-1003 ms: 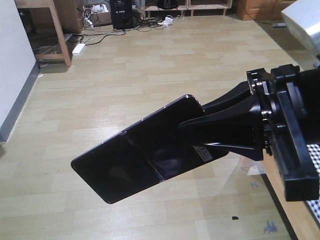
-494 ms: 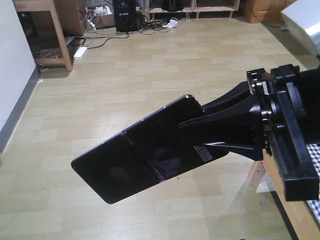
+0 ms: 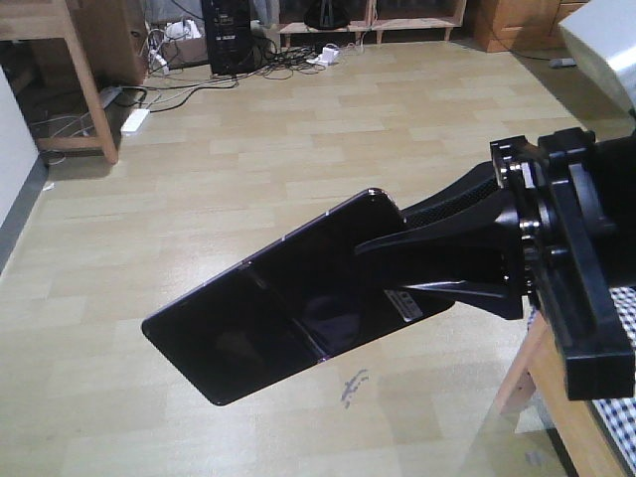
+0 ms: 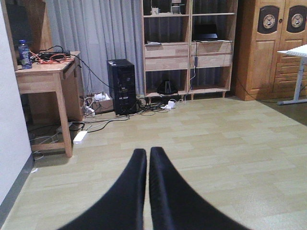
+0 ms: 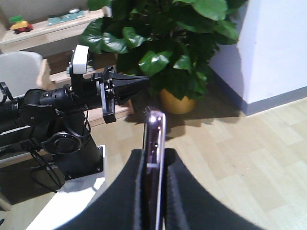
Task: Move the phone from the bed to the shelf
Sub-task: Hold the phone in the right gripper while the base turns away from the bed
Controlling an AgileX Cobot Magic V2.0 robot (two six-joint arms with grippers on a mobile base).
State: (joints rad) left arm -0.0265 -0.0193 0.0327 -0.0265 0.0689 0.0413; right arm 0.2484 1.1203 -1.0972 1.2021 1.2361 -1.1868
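Your right gripper (image 3: 383, 238) clamps the phone (image 3: 229, 333) by one short end; the rest juts toward eight o'clock above the floor (image 3: 248, 149). Glossy, thin, stiff: likely slippery and fragile, so grip flat faces, off the crease (image 3: 283, 310). Your left gripper (image 4: 147, 153) is closed, empty. The shelf (image 4: 165, 50) lies far off at twelve o'clock.

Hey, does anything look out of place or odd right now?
The phone is pinched at one end only by the right gripper, so most of it juts out, tilted, over the floor. A dark smudge marks the boards under it. Nothing looks damaged.
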